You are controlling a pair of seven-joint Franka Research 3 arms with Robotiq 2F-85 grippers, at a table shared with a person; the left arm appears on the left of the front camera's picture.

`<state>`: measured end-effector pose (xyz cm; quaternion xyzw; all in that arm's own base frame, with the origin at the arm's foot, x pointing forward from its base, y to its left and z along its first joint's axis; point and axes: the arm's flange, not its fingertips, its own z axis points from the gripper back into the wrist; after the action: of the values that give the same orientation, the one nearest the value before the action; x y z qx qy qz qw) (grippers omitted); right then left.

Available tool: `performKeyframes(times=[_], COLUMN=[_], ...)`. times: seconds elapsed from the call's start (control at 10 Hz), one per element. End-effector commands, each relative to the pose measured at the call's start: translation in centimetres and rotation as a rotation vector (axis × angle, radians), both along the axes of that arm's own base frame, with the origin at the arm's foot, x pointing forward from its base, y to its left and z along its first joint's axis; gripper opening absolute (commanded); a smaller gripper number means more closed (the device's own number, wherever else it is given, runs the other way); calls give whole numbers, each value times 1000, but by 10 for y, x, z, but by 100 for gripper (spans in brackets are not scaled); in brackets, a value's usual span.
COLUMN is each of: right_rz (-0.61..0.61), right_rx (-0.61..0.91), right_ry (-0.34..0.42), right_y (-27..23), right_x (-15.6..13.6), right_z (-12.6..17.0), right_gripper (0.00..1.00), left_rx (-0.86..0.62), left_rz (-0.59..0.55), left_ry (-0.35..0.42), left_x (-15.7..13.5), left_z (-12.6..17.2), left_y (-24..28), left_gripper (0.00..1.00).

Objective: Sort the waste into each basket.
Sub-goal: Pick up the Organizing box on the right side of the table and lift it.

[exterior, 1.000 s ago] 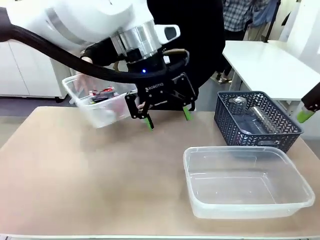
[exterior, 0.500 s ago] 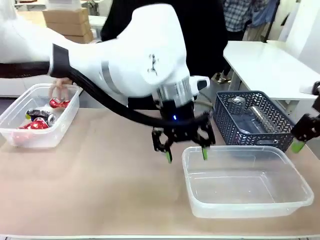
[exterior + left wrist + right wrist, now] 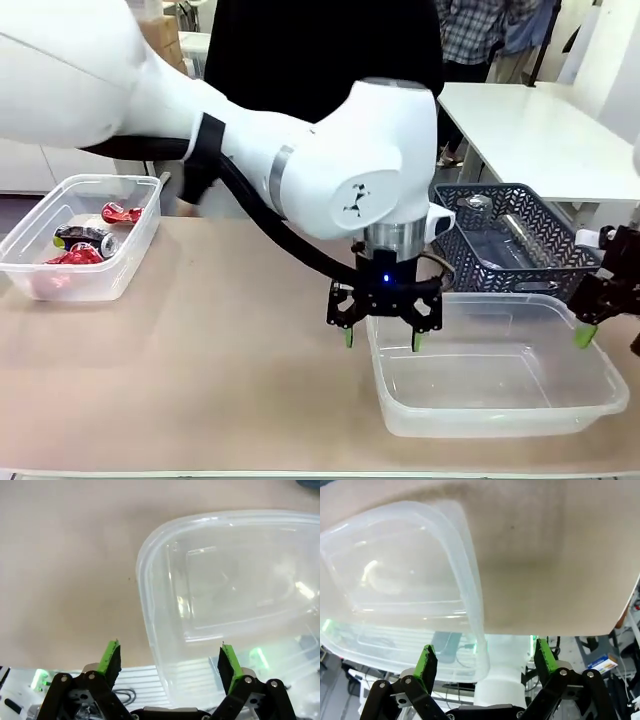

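Setting: pale tan surface [image 3: 200, 350], with a person in dark clothing [image 3: 300, 50] standing at its far side.
Empty tub [image 3: 500, 418]: clear plastic, at the front right of the surface, with nothing inside.
Sorted waste: red-and-silver cans [image 3: 85, 238] lie in a second clear tub [image 3: 80, 285] at the far left, well apart from both arms.
Waste to sort: what look like clear bottles [image 3: 520, 235] lie in a dark lattice basket [image 3: 470, 265] just behind the empty tub.
Left gripper [image 3: 382, 340]: fingers apart and holding nothing. It straddles the empty tub's left end wall, one green pad outside and one inside.
Right gripper [image 3: 485, 655]: fingers apart and holding nothing, at the tub's right end. Whether it straddles that wall I cannot tell.
Step in hand, as I judge it: taking the empty tub by its two ends to reposition it.
How to do it well: lower each gripper until the wall sits deep between the pads, below the rolled rim. Close both together and gently, since thin plastic bends. Lift level and keep clear of the basket behind.
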<state>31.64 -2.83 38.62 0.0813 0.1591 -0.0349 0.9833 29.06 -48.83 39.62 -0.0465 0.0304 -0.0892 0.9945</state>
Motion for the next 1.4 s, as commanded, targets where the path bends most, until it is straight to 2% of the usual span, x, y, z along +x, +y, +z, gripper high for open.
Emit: performKeyframes(times=[0.0, 0.1, 0.2, 0.3, 0.4, 0.5, 0.6, 0.7, 0.8, 1.1, 1.3], right_rz=[2, 14, 15, 25, 43, 63, 72, 78, 62, 19, 8], right_rx=[49, 86, 117, 121, 142, 146, 113, 94, 68, 52, 30], right_ry=[-40, -52, -27, -18, -31, -33, -36, -42, -50, -80, -86], right_y=[3, 5, 8, 11, 15, 19, 22, 23, 22, 13, 14], right_x=[-56, -58, -60, -61, -62, -62, -62, -62, -63, -66, -71], right_z=[-52, -55, -59, -62, -64, -64, -67, -70, -73, -71, -57], right_gripper=[100, 100, 40, 40, 0, 36, 0, 0, 0, 0, 0], left_rx=[57, 79, 79, 80, 80, 80, 77, 73, 76, 58, 9], left_rz=[54, 63, 73, 82, 85, 84, 82, 79, 77, 64, 68], left_ry=[-36, -39, -46, -49, -47, -46, -48, -46, -32, -21, 4], left_x=[-1, -2, -4, -5, -5, -6, -7, -8, -7, -7, -4], left_z=[-8, -11, -12, -12, -13, -12, -12, -12, -13, -9, 3], left_y=[-12, -11, -11, -11, -11, -12, -12, -12, -13, -14, -4], left_gripper=[94, 40, 34, 0, 0, 0, 13, 3, 0, 0, 0])
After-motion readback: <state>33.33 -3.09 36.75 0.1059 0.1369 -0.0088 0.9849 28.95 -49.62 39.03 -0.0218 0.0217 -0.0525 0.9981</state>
